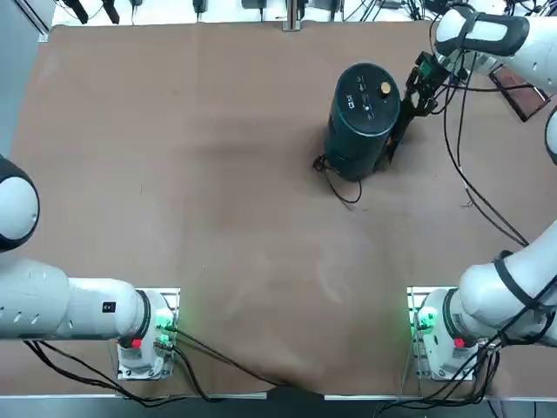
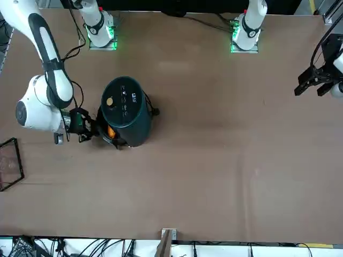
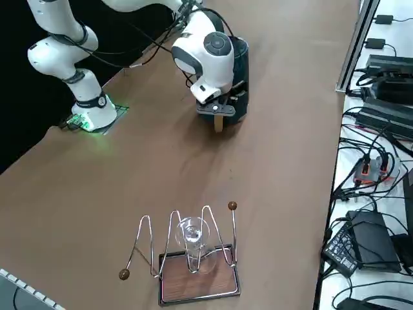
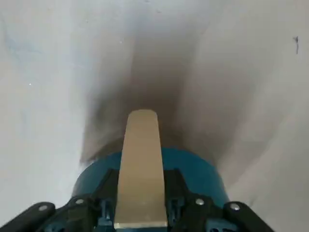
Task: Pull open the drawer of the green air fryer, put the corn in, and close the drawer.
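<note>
Green air fryer (image 1: 363,119): tall dark teal cylinder, upright on the brown table, flat round top with gold knob and white markings, black cord trailing from its base. Drawer (image 2: 111,139): dark, partly pulled out at the base on the right arm's side, with a tan wooden handle (image 4: 141,169). Corn (image 2: 111,131): orange-yellow, visible inside the drawer opening, against the fryer body.
</note>
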Available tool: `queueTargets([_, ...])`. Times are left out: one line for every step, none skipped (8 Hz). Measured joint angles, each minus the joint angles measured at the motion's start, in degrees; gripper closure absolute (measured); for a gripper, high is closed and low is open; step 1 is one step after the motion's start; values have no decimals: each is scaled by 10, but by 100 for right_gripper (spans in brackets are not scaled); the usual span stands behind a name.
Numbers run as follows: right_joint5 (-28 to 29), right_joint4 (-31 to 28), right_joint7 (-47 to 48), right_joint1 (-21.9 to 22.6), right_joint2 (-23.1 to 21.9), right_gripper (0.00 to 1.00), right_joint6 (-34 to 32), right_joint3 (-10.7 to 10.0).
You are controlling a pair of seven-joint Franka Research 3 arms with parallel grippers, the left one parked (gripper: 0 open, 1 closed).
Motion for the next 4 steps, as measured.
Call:
queueTargets([4,-2,0,1,-1,53,2,0])
queueTargets([12,-7,0,3,-2,53,7,0])
queueTargets([18,-14,-1,6,-4,53,16,0])
queueTargets([20,-20,-1,9,-6,53,26,0])
